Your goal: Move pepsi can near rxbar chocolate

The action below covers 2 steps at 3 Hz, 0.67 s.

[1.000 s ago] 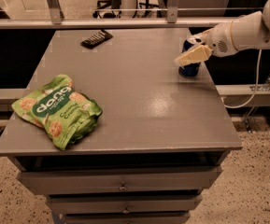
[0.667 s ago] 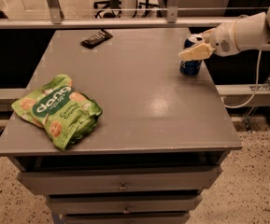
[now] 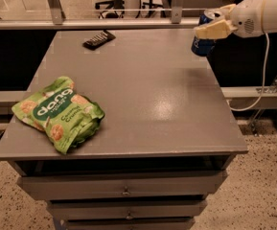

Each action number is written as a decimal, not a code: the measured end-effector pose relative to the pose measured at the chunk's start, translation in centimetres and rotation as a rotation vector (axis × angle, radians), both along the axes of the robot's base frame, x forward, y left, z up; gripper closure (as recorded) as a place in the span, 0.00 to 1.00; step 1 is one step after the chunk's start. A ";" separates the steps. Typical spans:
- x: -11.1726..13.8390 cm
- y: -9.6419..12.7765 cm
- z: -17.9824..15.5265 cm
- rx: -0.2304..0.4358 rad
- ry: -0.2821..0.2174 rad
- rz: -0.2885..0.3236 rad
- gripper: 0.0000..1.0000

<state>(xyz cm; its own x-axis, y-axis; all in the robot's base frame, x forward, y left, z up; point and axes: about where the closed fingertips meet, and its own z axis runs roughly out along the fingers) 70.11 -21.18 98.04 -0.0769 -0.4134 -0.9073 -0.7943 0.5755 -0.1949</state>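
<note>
The pepsi can [image 3: 201, 43] is dark blue with a silver top. My gripper [image 3: 212, 27] is shut on it and holds it tilted in the air at the table's far right edge. The white arm comes in from the right. The rxbar chocolate [image 3: 98, 40] is a flat dark packet lying at the far left-centre of the grey table [image 3: 147, 95]. The can is well to the right of the bar.
A large green "dang" snack bag [image 3: 59, 113] lies at the front left of the table. Drawers are under the tabletop. A rail [image 3: 104, 23] runs behind the far edge. A white cable hangs at the right.
My gripper has lifted the pepsi can off the tabletop and carried it up and toward the far edge. The bar and the green bag have not moved.
</note>
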 end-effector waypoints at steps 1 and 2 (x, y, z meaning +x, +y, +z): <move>0.1 -0.1 0.9 0.006 -0.016 -0.001 1.00; 0.1 -0.1 0.9 0.006 -0.016 -0.001 1.00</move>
<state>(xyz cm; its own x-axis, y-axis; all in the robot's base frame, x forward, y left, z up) 70.18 -21.27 98.94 -0.0630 -0.4075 -0.9110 -0.7908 0.5772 -0.2035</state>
